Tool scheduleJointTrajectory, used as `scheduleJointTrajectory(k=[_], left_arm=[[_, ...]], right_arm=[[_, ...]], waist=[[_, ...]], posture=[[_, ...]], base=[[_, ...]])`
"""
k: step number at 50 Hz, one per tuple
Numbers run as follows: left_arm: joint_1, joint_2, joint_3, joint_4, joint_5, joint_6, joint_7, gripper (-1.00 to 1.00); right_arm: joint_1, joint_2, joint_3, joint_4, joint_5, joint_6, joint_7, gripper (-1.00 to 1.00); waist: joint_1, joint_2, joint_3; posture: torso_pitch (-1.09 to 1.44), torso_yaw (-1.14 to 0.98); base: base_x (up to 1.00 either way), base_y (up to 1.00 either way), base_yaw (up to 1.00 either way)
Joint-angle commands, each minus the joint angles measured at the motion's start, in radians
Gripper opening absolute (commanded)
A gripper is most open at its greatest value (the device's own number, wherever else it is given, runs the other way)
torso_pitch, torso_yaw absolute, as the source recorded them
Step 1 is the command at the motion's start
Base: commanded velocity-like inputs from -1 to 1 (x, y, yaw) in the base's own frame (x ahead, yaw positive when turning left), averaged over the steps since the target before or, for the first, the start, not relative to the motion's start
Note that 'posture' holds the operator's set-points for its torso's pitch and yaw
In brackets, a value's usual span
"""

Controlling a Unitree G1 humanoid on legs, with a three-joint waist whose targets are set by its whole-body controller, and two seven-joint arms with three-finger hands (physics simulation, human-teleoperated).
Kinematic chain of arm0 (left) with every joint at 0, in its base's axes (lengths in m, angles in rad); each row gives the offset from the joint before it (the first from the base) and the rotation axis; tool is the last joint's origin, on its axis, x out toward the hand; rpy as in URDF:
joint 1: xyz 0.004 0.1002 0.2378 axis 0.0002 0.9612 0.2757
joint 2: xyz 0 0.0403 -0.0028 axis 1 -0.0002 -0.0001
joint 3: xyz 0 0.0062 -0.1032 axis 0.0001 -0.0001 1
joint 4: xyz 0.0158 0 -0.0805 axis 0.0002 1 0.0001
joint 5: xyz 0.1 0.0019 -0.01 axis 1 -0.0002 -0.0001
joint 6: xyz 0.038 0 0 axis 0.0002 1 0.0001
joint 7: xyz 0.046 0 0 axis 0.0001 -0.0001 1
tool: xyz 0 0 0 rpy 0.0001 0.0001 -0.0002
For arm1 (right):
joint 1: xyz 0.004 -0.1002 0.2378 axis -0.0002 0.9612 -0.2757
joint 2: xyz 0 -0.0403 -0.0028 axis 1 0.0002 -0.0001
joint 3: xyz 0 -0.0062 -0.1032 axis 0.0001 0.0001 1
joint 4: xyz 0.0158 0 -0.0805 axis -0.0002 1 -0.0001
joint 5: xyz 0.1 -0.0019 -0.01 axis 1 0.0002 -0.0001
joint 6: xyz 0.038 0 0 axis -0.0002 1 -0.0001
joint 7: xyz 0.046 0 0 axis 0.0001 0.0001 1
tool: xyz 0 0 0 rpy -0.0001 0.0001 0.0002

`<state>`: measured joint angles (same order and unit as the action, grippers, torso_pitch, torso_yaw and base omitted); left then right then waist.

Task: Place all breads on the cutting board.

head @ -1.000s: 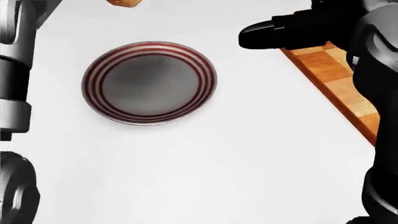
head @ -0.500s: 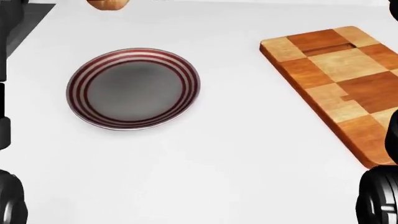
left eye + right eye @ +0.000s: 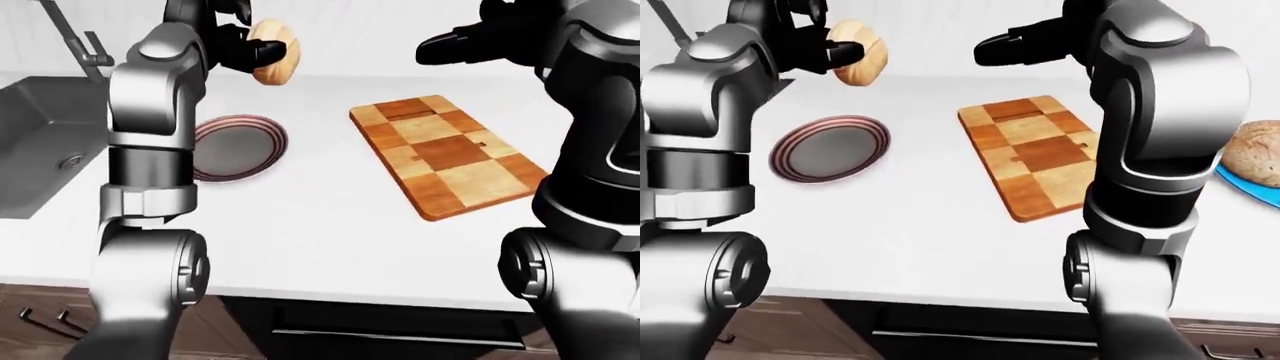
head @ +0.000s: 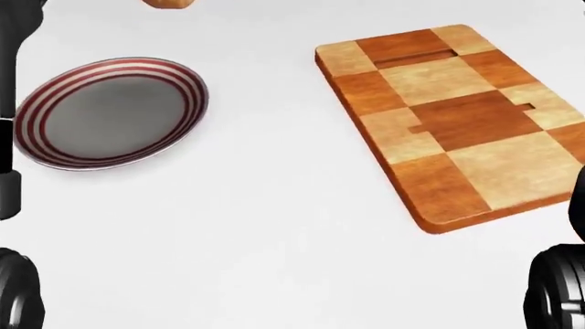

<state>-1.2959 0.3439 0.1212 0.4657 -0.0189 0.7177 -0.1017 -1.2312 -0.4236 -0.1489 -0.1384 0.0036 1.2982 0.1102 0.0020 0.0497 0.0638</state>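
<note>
A round tan bread [image 3: 278, 64] hangs in the air above the counter, with my left hand [image 3: 250, 46] shut on it, above and to the right of the striped plate [image 3: 238, 145]. Only its lower edge shows at the top of the head view. The checkered wooden cutting board [image 4: 457, 116] lies bare on the white counter to the right of the plate. My right hand [image 3: 1000, 45] is raised above the board's top end, fingers stretched out and holding nothing. A second brown bread [image 3: 1255, 154] rests on a blue plate [image 3: 1252, 192] at the far right.
A steel sink [image 3: 40, 142] with its faucet [image 3: 82, 41] lies at the left end of the counter. The red-striped plate [image 4: 110, 113] holds nothing. Dark cabinet fronts run below the counter edge [image 3: 340, 296].
The head view has swung right: the plate slid left and the whole cutting board came into view. My right hand, over the board's top end a second ago, has left the head view.
</note>
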Motion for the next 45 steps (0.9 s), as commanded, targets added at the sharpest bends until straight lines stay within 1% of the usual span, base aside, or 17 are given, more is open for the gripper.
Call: scheduleJointTrajectory(k=[1,2,5,8,9,13,16,19,24,29,35,36,37,38,40,44,45], left_arm=[[-0.029,0.01,0.008,-0.021,0.0,-0.017,0.003,-1.0],[-0.03,0.01,0.008,-0.021,0.0,-0.017,0.003,-1.0],[-0.031,0.009,0.01,-0.019,-0.002,-0.019,0.006,-1.0],[-0.031,0.009,0.009,-0.015,-0.003,-0.022,0.006,-1.0],[-0.032,0.011,0.009,-0.016,-0.003,-0.019,0.006,-1.0],[-0.034,0.012,0.009,-0.018,-0.003,-0.016,0.007,-1.0],[-0.039,0.011,0.009,-0.01,-0.005,-0.02,0.007,-1.0],[-0.039,0.012,0.009,-0.009,-0.006,-0.022,0.006,-1.0],[-0.038,0.013,0.01,-0.012,-0.007,-0.02,0.007,-1.0],[-0.039,0.006,0.007,-0.009,-0.008,-0.023,0.009,-1.0],[-0.033,0.001,0.005,-0.023,-0.01,-0.015,0.008,-1.0],[-0.032,0.0,0.005,-0.023,-0.01,-0.016,0.009,-1.0],[-0.032,-0.001,0.005,-0.023,-0.011,-0.018,0.009,-1.0],[-0.033,-0.002,0.006,-0.022,-0.011,-0.017,0.01,-1.0],[-0.032,-0.002,0.006,-0.019,-0.012,-0.021,0.01,-1.0],[-0.03,-0.002,0.006,-0.016,-0.012,-0.026,0.01,-1.0],[-0.03,-0.001,0.006,-0.016,-0.013,-0.025,0.01,-1.0]], right_arm=[[-0.033,-0.012,-0.004,-0.018,-0.004,-0.019,0.002,1.0],[-0.036,-0.013,-0.006,-0.018,-0.005,-0.017,0.003,1.0],[-0.041,-0.013,-0.008,-0.017,-0.008,-0.018,0.005,1.0],[-0.036,-0.012,-0.005,-0.018,-0.011,-0.018,0.006,1.0],[-0.035,-0.01,-0.006,-0.019,-0.011,-0.017,0.006,1.0],[-0.04,-0.011,-0.005,-0.017,-0.014,-0.013,0.009,1.0],[-0.048,-0.013,-0.005,-0.011,-0.016,-0.018,0.01,1.0],[-0.051,-0.011,-0.005,-0.004,-0.017,-0.022,0.01,1.0],[-0.058,-0.012,-0.005,0.002,-0.02,-0.024,0.014,1.0],[-0.06,-0.015,-0.004,0.002,-0.023,-0.027,0.017,1.0],[-0.058,-0.014,-0.002,-0.001,-0.025,-0.018,0.02,1.0],[-0.058,-0.015,-0.005,0.0,-0.026,-0.017,0.02,1.0],[-0.058,-0.015,-0.003,-0.003,-0.027,-0.015,0.021,1.0],[-0.055,-0.014,-0.007,-0.003,-0.027,-0.02,0.02,1.0],[-0.06,-0.015,-0.008,0.0,-0.027,-0.02,0.02,1.0],[-0.064,-0.014,-0.005,0.01,-0.028,-0.032,0.02,1.0],[-0.066,-0.012,-0.006,0.009,-0.028,-0.028,0.019,1.0]], waist=[[0.002,0.009,-0.036],[-0.014,0.034,-0.044],[-0.011,0.034,-0.041],[-0.004,-0.03,-0.01],[0.002,-0.052,-0.024],[-0.001,-0.013,-0.059],[0.001,-0.011,-0.036],[0.011,-0.156,-0.02],[0.001,-0.03,-0.01],[0.007,-0.067,-0.004],[0.004,-0.063,-0.012],[0.0,0.014,-0.012],[-0.005,0.053,-0.009],[0.003,0.002,-0.015],[-0.002,0.017,-0.05],[0.01,-0.14,-0.021],[0.01,-0.1,-0.002]], posture=[[0.0,0.0],[0.0,0.0],[0.0,0.0],[0.0,0.0],[0.0,0.0],[0.0,0.0],[0.0,0.0],[0.0,0.0],[0.0,0.0],[0.0,0.0],[0.0,0.0],[0.0,0.0],[0.0,0.0],[0.0,0.0],[0.0,0.0],[0.0,0.0],[0.0,0.0]], base=[[0.0,-0.89,0.0],[0.0,-0.9,0.0],[0.0,-0.35,0.0],[0.0,0.0,0.0],[0.0,-0.37,0.0],[0.0,-0.71,0.0],[0.0,-0.46,0.0],[0.0,0.0,0.0],[0.0,-0.48,0.0],[0.0,0.0,0.0],[0.0,-0.17,0.0],[0.0,-1.0,0.0],[0.0,-1.0,0.0],[0.0,-1.0,0.0],[0.0,-0.59,0.0],[0.0,0.0,0.0],[0.0,0.0,0.0]])
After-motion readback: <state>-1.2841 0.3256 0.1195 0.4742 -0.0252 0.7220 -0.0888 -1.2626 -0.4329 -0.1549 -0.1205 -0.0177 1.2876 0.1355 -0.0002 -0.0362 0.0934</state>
